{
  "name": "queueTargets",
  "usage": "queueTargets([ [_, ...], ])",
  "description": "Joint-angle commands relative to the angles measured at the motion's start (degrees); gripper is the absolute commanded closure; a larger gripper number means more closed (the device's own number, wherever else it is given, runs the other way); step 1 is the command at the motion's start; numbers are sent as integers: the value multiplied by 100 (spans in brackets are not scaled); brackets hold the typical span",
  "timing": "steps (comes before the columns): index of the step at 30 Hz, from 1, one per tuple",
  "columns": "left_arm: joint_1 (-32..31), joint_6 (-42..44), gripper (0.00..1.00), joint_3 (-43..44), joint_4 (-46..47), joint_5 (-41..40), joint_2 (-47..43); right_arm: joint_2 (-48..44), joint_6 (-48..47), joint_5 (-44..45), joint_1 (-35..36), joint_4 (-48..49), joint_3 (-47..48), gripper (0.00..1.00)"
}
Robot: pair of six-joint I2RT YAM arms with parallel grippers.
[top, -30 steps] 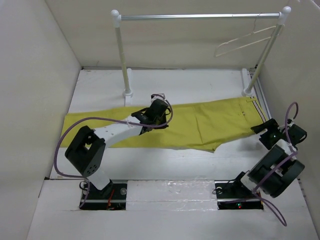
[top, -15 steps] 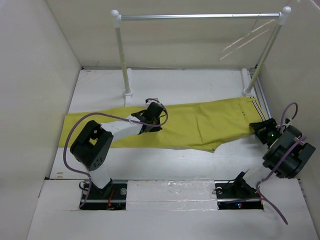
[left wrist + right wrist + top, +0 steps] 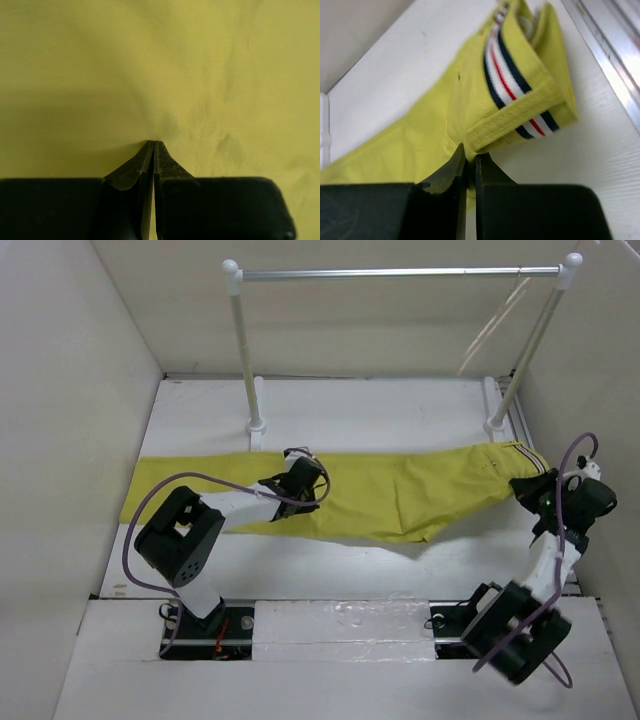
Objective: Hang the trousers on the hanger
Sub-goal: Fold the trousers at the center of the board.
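Note:
The mustard-yellow trousers point(image 3: 400, 490) lie stretched across the table, legs to the left and waistband to the right. My left gripper point(image 3: 303, 488) is down on the middle of them. In the left wrist view it point(image 3: 153, 142) is shut, its tips pinching a pucker of the cloth point(image 3: 150, 65). My right gripper point(image 3: 528, 492) is at the waist end. In the right wrist view it point(image 3: 469, 152) is shut on the yellow hem beside the striped waistband point(image 3: 512, 75). The cream hanger point(image 3: 492, 325) shows as a blur, hanging from the right end of the rail.
A metal rail point(image 3: 400, 273) on two white posts point(image 3: 245, 350) point(image 3: 530, 350) spans the back of the table. Cream walls close in left, right and behind. A metal strip point(image 3: 610, 55) runs along the table's right edge beside the waistband.
My right gripper has closed on the waistband hem and the right elbow has swung inward. The hanger has swung on the rail. My left gripper has shifted slightly toward me, dragging the cloth.

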Motion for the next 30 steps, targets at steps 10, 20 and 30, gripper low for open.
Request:
queueTargets([
  [10,-1477,-286,100,-174,-896,518,97,-930,-1682,438,775,-3304,4335,100],
  [20,-2191,-576,100,497,-1020,614,125,-1051,-2164,900,2389,-4313,5043,100],
  [30,-2569,-902,100,670,-817,1045,17,-1368,-2524,1306,2893,-4332,4277,100],
])
